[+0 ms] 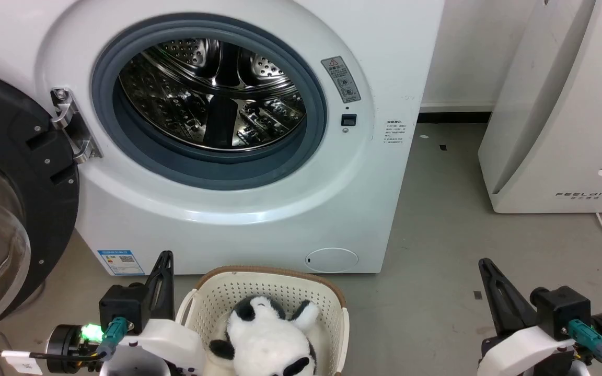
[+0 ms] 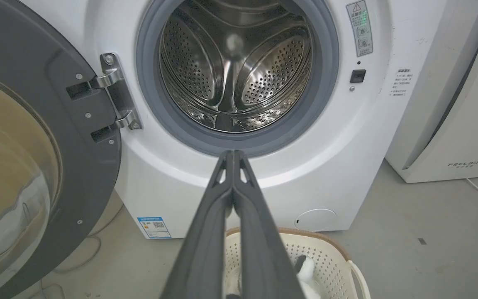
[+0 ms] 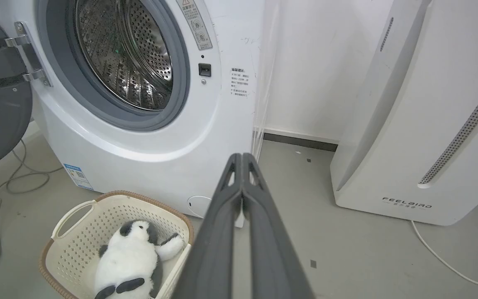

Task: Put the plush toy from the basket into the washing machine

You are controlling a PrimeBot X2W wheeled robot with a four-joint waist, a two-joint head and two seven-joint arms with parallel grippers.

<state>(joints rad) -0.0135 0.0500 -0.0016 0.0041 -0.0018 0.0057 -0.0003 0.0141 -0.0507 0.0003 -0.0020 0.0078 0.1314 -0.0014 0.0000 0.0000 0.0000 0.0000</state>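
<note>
My left claw (image 2: 232,155) and right claw (image 3: 242,158) are sitting shut, holding nothing. If I am grabbing only fur, the toy (image 3: 127,257) may be slipping out, or I may be tipping the basket (image 3: 93,222).

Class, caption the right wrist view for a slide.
Plush toy lies in the basket before the open washing machine; right gripper shut.

LAUNDRY TEST ROOM: A large white front-loading washing machine (image 1: 238,230), its steel drum open to view, stands on a bare grey concrete floor (image 1: 437,292) beside a tall white FEELBIRD-marked appliance (image 1: 557,130). The unfinished floor, the loose grey cables (image 3: 35,174) trailing across it and the plain white wall (image 3: 305,62) with dark skirting (image 3: 301,141) suggest a lab rather than a home.
</note>
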